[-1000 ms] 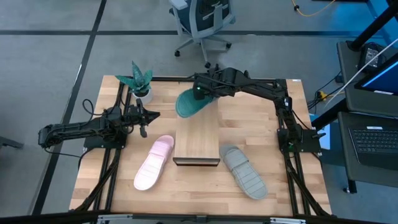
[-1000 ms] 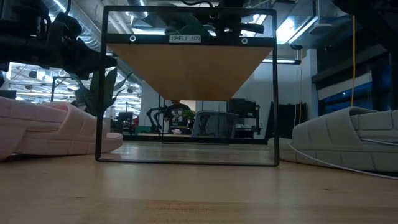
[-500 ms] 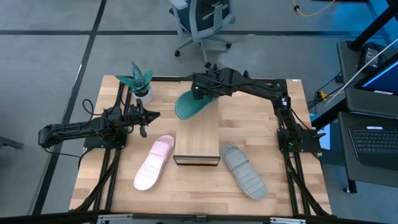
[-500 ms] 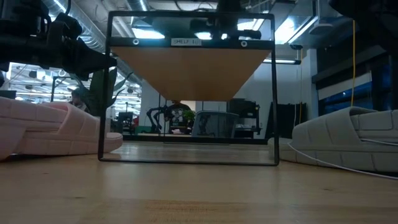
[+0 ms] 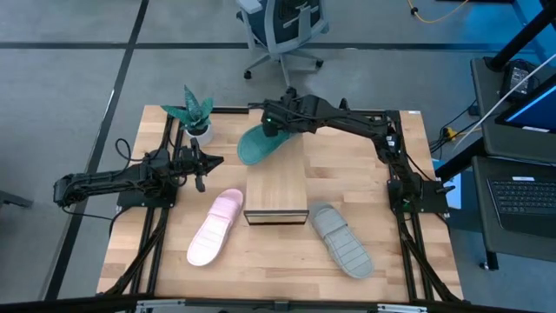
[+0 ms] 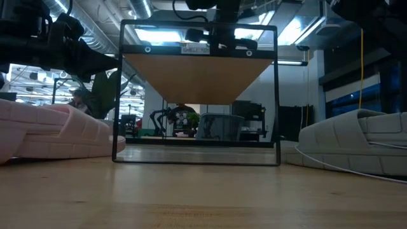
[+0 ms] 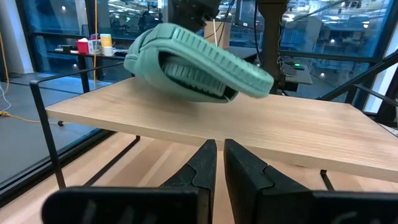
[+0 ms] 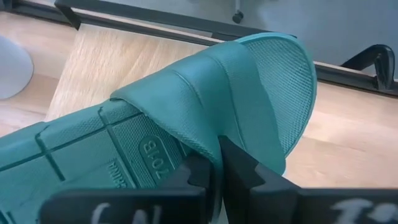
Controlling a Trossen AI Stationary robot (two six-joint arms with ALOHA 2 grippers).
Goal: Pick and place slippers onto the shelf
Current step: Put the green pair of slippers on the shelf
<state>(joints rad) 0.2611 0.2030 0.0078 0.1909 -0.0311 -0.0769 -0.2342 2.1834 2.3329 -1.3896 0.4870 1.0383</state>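
My right gripper (image 5: 272,122) is shut on the teal slipper (image 5: 257,146) at the far left corner of the light-wood shelf (image 5: 275,187). The slipper is tilted, its ribbed sole turned partly up (image 7: 193,62). My left gripper (image 5: 201,165) is shut and empty, left of the shelf, pointing at it (image 7: 220,158). The pink slipper (image 5: 215,228) lies sole-down on the table left of the shelf. The grey slipper (image 5: 341,241) lies sole-down to the shelf's right. My right gripper pinches the teal slipper's strap edge (image 8: 214,140), beside the grooved sole, between its two fingers. The fingers come slanting down from the table's far right. The slipper hangs tilted over the shelf's left edge; whether it touches the shelf top, I cannot tell.
A small potted plant (image 5: 193,113) stands at the table's far left corner. Black frame rails run along the table's left and right sides. An office chair (image 5: 282,30) stands on the floor beyond the far edge.
My right gripper has gone a little to the left and down with the teal slipper, still shut on it. The shelf has slid a little toward the far edge.
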